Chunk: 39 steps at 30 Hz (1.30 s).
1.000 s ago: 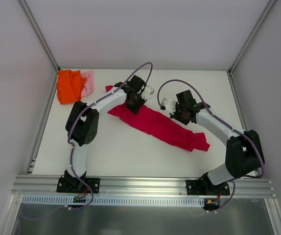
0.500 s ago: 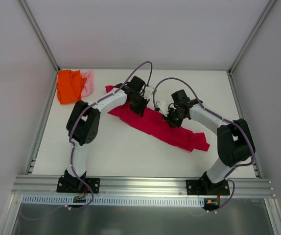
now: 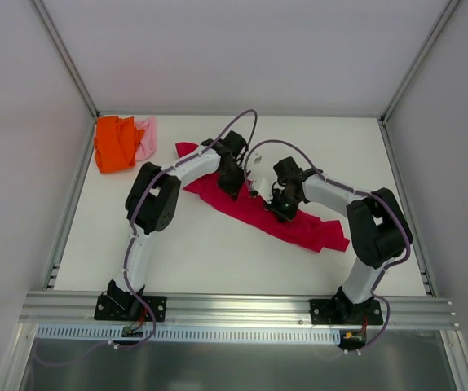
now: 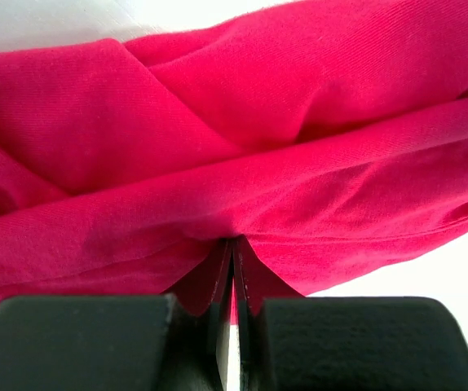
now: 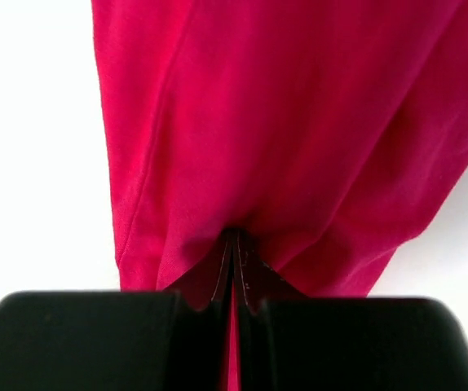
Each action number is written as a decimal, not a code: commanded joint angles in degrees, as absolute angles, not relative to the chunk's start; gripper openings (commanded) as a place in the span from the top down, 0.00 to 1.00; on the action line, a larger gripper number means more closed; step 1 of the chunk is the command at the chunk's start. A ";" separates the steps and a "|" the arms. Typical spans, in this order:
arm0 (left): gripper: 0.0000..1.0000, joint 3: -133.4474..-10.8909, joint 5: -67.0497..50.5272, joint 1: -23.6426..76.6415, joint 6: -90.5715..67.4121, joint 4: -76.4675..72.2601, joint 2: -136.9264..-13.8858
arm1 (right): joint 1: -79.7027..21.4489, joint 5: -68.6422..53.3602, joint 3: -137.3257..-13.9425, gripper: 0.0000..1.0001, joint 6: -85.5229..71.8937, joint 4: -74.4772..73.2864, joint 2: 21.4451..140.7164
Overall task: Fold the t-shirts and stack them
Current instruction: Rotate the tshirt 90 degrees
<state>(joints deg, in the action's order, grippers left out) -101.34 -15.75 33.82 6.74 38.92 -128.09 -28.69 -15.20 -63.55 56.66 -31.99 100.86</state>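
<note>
From above: crimson t-shirt [image 3: 311, 230] strung out as a rumpled diagonal band across the middle of the white table [image 3: 209, 257], one end at the far left, the other nearer the right arm's base; left gripper [image 3: 232, 186] down on the band's far-left part, right gripper [image 3: 283, 208] down on its middle, the two close together; too small there to tell whether clenched or released. Settled only by the wrist cameras: from the left wrist, jaws pressed together with a fold of crimson cloth pinched between them, the cloth spreading away in long creases; from the right wrist, likewise clamped tight on a pucker of the same shirt, the fabric spreading broad beyond the tips, white table showing on either side. Found only in the overhead view: orange t-shirt [image 3: 115, 144] bunched in the far left corner, a strip of pale pink t-shirt [image 3: 147, 138] touching its right edge, both well apart from the grippers.
</note>
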 commanded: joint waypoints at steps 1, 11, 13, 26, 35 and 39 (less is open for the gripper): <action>1.00 -101.78 -11.78 34.37 6.42 42.28 -130.96 | -30.14 -13.01 -63.11 0.99 57.83 -34.01 100.64; 1.00 -103.88 -4.49 34.54 8.78 42.36 -132.27 | -33.39 -11.25 -61.96 0.99 58.62 -36.21 100.81; 1.00 -104.41 -2.03 34.54 9.40 41.75 -132.45 | -33.84 -11.16 -62.14 0.99 58.62 -36.47 100.90; 1.00 -114.95 0.27 34.89 10.81 44.82 -137.10 | -40.51 -8.09 -63.28 0.99 59.24 -38.93 100.90; 1.00 -117.33 -2.02 37.00 12.04 44.91 -137.20 | -44.47 -7.30 -64.51 0.99 59.33 -40.78 102.48; 1.00 -117.86 -4.04 38.14 12.48 44.91 -136.23 | -46.31 -6.77 -64.86 0.99 59.33 -40.96 103.62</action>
